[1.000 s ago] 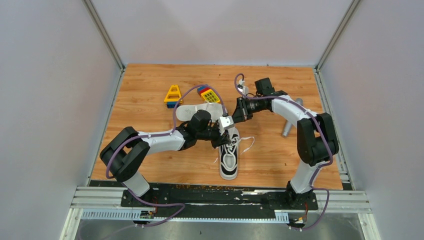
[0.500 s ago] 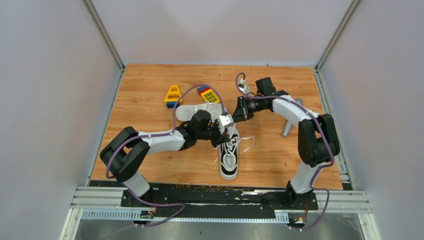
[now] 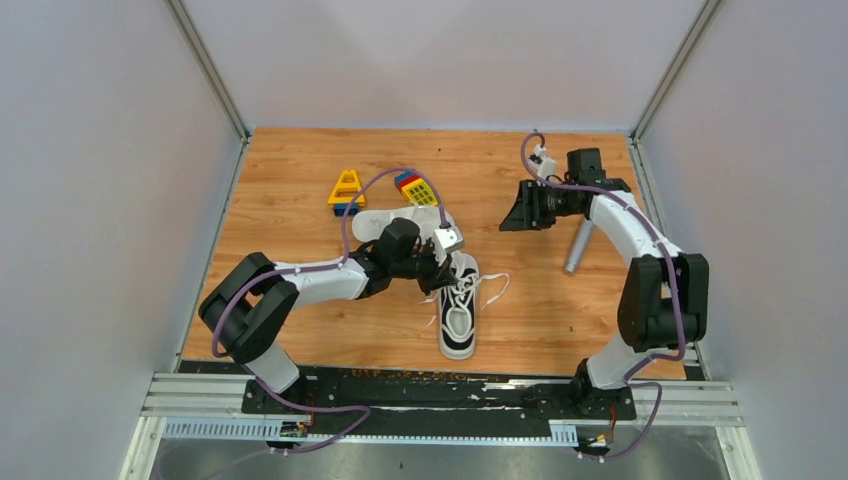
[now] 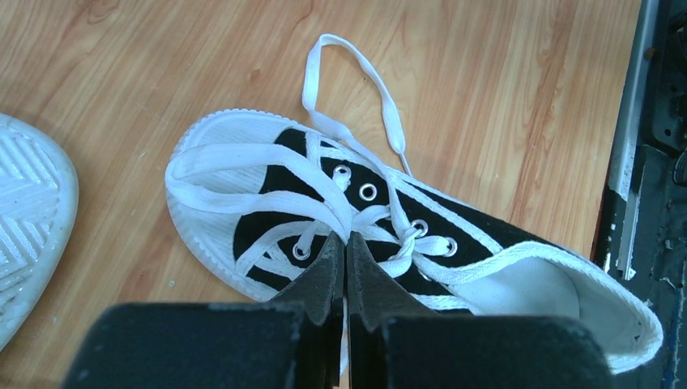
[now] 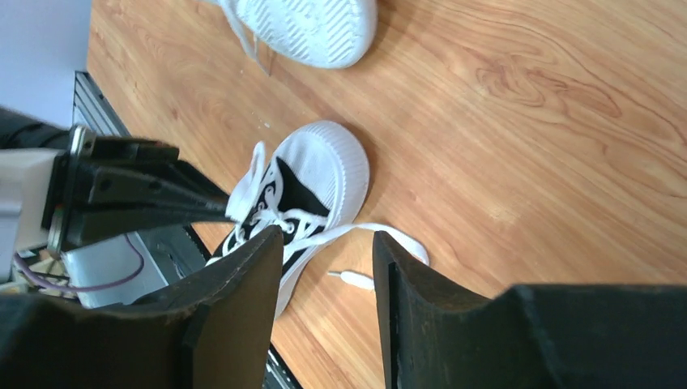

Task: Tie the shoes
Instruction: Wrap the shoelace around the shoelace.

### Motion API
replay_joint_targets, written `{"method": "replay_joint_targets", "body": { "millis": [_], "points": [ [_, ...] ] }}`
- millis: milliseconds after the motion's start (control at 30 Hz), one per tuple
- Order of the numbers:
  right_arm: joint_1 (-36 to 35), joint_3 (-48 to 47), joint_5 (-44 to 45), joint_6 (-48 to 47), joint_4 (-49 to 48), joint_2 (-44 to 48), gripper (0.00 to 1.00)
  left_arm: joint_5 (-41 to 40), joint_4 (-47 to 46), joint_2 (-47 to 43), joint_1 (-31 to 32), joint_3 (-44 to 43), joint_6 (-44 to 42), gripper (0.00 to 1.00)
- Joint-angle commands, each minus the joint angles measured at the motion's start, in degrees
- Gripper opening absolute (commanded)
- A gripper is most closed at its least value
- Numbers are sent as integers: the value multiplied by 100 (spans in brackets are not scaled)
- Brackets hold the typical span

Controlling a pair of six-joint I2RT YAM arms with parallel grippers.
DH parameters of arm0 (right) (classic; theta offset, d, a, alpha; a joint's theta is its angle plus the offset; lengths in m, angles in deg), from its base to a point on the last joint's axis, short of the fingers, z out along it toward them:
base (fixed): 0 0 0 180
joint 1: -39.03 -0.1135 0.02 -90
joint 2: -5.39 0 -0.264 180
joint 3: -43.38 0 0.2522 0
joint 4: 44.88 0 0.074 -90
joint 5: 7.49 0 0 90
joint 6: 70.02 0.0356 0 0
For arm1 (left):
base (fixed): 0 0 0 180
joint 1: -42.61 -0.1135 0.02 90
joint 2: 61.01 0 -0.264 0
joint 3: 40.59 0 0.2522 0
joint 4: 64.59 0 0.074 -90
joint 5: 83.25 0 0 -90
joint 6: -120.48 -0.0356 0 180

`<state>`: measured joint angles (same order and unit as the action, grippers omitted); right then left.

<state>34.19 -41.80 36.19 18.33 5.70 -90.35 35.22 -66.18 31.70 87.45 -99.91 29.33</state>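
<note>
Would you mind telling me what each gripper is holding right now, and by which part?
The left gripper is shut on the laces of the upright shoe, apparently pinching one at the mid-lacing crossing. The right gripper is open and holds nothing.

Black sneaker [image 4: 421,279], white laces [image 4: 243,154]

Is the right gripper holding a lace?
No, the right gripper is open with nothing between its fingers.

Colourful toy blocks [image 3: 421,190] — grey cylinder [image 3: 577,247] well apart.
</note>
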Motion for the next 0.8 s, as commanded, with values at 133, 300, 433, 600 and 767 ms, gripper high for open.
{"method": "replay_joint_targets", "body": {
  "millis": [133,300,433,600,767],
  "points": [
    [-527,270,-278,-344,154,562,56,482,-57,-207,-98,-247,-153,0],
    [-614,207,292,-314,76,95,55,526,-56,-177,-98,-309,-285,0],
    [-619,399,1231,-674,211,70,48,313,9,-256,-98,-282,-150,0],
    [-652,631,2020,-1266,559,37,44,189,40,-382,-98,-169,-140,0],
    [-982,1109,2729,-879,399,129,47,136,-8,-370,-98,-162,-99,0]
  ]
}}
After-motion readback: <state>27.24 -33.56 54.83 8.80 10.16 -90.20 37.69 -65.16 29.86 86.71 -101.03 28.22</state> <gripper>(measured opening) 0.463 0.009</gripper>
